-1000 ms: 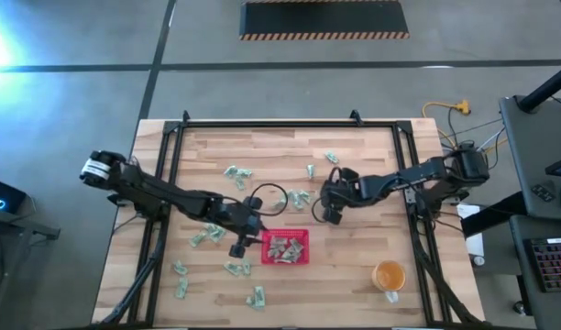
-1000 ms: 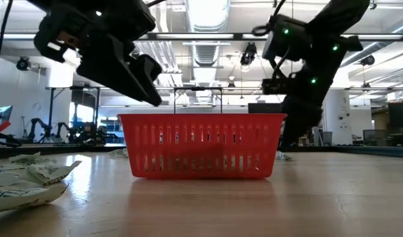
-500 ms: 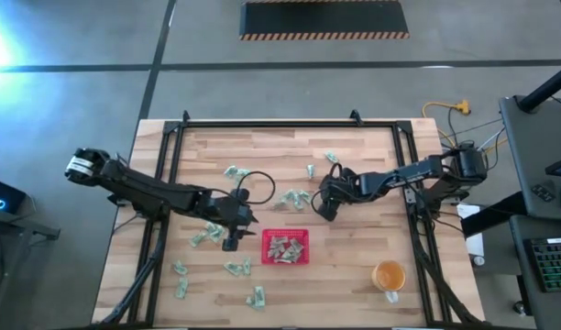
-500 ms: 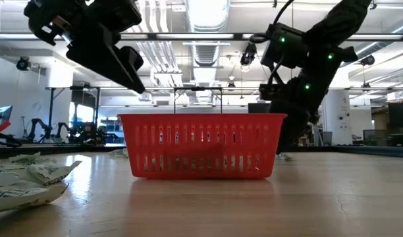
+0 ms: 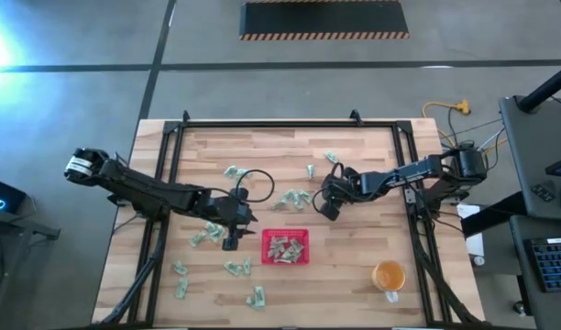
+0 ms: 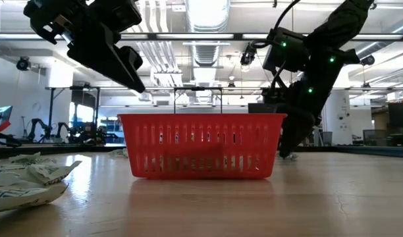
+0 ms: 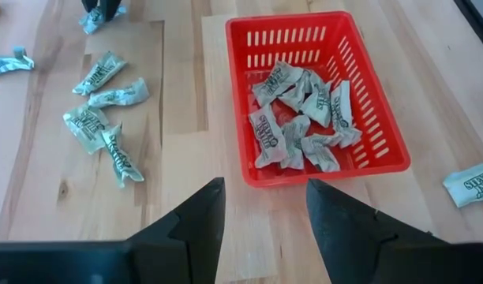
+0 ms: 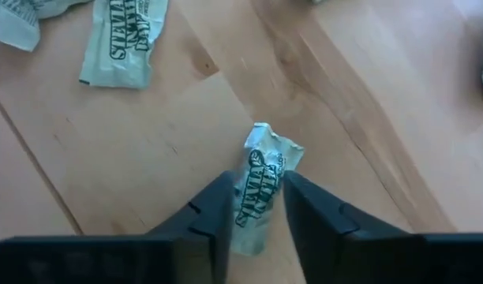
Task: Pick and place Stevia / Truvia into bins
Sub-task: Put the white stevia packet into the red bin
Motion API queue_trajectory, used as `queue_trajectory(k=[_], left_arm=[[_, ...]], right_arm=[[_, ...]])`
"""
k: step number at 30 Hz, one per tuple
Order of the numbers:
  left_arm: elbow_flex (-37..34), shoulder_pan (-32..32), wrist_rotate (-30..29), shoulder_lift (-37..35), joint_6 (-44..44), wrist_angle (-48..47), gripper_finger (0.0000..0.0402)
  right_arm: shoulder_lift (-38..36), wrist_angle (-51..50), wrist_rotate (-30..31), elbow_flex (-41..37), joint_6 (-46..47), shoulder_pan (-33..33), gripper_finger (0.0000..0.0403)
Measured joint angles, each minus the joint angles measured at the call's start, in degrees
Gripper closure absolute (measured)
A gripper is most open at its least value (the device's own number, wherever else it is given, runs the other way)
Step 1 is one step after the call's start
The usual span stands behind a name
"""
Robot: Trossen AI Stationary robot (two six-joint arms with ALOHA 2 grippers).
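We watch right gripper [image 8: 256, 207] closing in on one pale green-white paper Stevia sachet [image 8: 261, 183], long axis along fingers, flat on wood. Small red slatted plastic tray [image 5: 285, 247] nearby, nearer left gripper [image 7: 263, 207], hovering with fingers apart, empty.

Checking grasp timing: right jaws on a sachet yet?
Not yet: in the right wrist view the right gripper has its jaws still closing around a Stevia sachet lying on the table.

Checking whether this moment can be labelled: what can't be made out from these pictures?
- Right gripper closing on a sachet: lift-off unclear.
- Red tray, low view: the slatted wall hides its contents.
- High view: sachet print too small to read.
- Left gripper: empty, open.
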Motion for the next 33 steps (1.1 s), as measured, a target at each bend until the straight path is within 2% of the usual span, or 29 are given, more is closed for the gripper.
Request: queue_trajectory(k=[5, 15, 26, 30, 33], left_arm=[[0.0, 0.0, 0.0, 0.0, 0.0, -0.2, 0.024], [-1.0, 0.0, -1.4, 0.0, 0.0, -2.8, 0.024], [-1.9, 0.0, -17.0, 0.0, -3.0, -14.0, 0.024], [-4.0, 0.1, -25.7, 0.0, -3.0, -13.7, 0.024], [-6.3, 0.3, -32.3, 0.0, -3.0, -13.9, 0.024]], right_arm=[[0.0, 0.0, 0.0, 0.6, -2.3, 0.0, 0.0384], [-0.2, 0.1, -0.3, 3.1, -8.0, 2.5, 0.0394], [-0.2, 0.4, -0.4, 9.3, -16.3, 9.3, 0.0394], [-0.2, 0.7, -0.6, 11.7, -20.2, 12.7, 0.0394], [-0.2, 3.7, -3.6, 12.6, -24.3, 15.0, 0.0394]])
